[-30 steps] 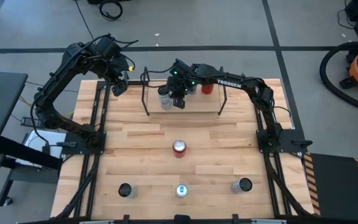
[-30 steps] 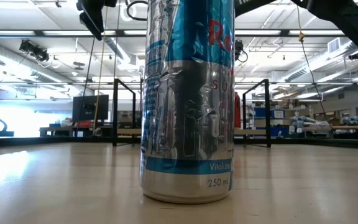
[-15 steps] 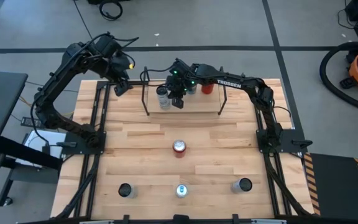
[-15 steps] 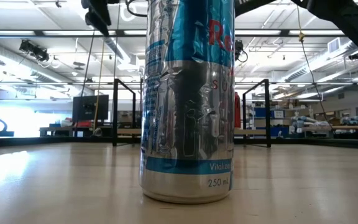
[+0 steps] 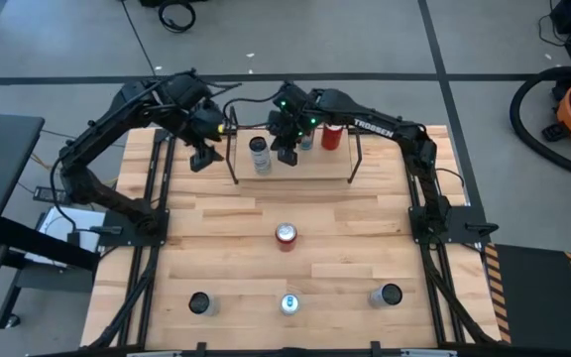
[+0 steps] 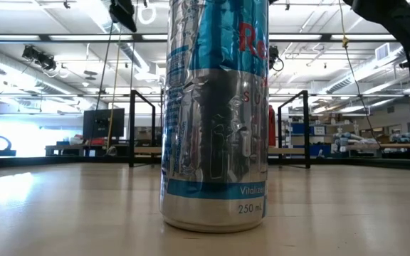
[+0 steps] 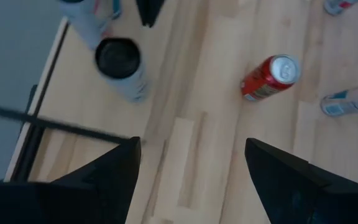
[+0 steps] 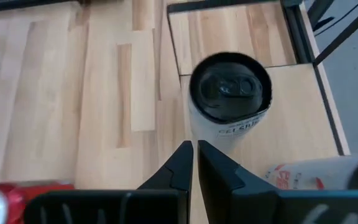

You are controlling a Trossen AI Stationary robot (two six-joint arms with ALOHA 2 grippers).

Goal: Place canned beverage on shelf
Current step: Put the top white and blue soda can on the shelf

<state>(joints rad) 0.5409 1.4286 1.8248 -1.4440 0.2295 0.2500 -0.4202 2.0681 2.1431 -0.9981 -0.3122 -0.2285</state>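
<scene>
The shelf (image 5: 343, 169), a pale board between two black wire frames, stands at the table's far side. On it stand a pale can with a black top (image 5: 259, 154) (image 8: 230, 93), a red can (image 5: 332, 137) and one more can (image 5: 307, 141), half hidden by my right arm. My right gripper (image 5: 287, 155) (image 8: 195, 163) hovers shut above the board, just right of the black-topped can, clear of it. My left gripper (image 5: 201, 159) (image 7: 191, 168) hangs open and empty over the table beside the shelf's left frame.
Several cans stand on the table: a red one (image 5: 285, 235) in the middle, and a black-topped one (image 5: 199, 302), a blue-silver one (image 5: 289, 303) (image 6: 216, 114) and a grey one (image 5: 387, 295) along the near edge. Bare wood lies between the shelf and these.
My right gripper has risen straight up beside the black-topped can on the shelf, staying shut; the can has shifted a little to the left. My left gripper has swung toward the table's right and a little nearer, up to the shelf's left frame, and has turned as it went.
</scene>
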